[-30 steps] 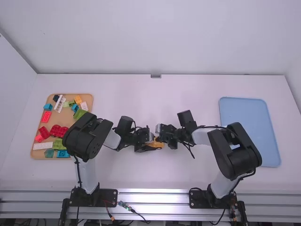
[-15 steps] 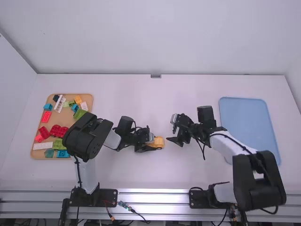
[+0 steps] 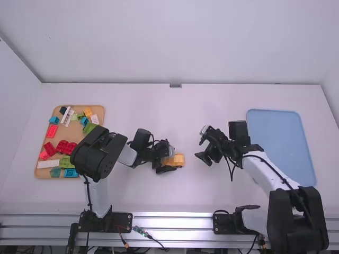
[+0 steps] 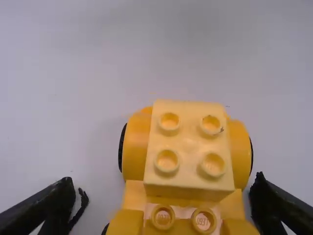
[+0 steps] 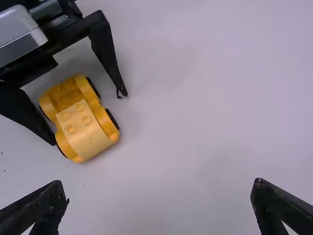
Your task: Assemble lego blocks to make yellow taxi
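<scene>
The left gripper has its jaws wide, the yellow car between them, a pale block on top; the right gripper, also spread wide, is apart from the car

We see smooth, slightly glossy plastic on the yellow car, a matt white table and shiny metal rails.
</scene>
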`<move>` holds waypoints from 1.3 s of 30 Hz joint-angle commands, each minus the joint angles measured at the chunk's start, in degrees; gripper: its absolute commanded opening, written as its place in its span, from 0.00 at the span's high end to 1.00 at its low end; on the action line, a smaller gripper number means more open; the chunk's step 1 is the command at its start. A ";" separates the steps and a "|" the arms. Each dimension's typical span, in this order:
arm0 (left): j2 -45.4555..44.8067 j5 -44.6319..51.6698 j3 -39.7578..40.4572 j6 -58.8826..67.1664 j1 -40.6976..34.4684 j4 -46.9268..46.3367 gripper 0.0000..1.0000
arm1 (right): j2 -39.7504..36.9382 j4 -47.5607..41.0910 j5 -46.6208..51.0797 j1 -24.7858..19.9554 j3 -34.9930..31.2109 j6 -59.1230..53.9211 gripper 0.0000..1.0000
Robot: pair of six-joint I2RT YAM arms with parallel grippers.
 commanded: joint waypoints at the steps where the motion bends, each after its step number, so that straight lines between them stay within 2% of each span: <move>1: -0.44 -0.96 1.01 -0.31 0.09 -2.58 0.00 | -0.85 -0.26 0.11 0.74 -0.17 0.59 0.01; 5: -2.73 -1.57 2.25 -0.28 0.98 -7.23 0.01 | -0.85 -0.26 1.01 1.18 -0.17 0.57 0.01; 11: -10.10 -10.03 4.70 -0.22 0.70 -19.63 0.01 | -0.85 0.15 1.31 0.96 -0.15 0.59 0.01; 19: -21.09 -16.37 9.66 1.60 1.55 -36.83 0.01 | -0.85 0.44 1.31 0.76 -0.09 0.59 0.01; 23: -27.78 -24.09 13.42 -7.67 4.04 -45.40 0.01 | -0.85 2.64 1.33 0.76 -0.11 1.97 0.01; 25: -30.21 -27.82 14.82 -12.83 5.86 -48.19 0.01 | -0.85 3.87 1.33 0.76 -0.11 3.30 0.01; 28: -34.53 -34.99 16.96 -29.77 13.16 -52.43 0.01 | -0.85 5.86 1.29 0.76 -0.11 4.66 0.01; 33: -37.00 -37.90 17.66 -42.53 21.59 -56.24 0.01 | -0.85 6.51 1.33 1.29 -0.11 4.63 0.01; 34: -37.66 -38.95 17.97 -47.34 25.66 -58.80 0.01 | -0.85 7.08 1.31 1.25 -0.11 4.66 0.00; 39: -37.83 -48.30 17.44 -49.62 34.25 -63.78 0.01 | -0.85 9.57 1.16 1.09 -0.11 4.66 0.01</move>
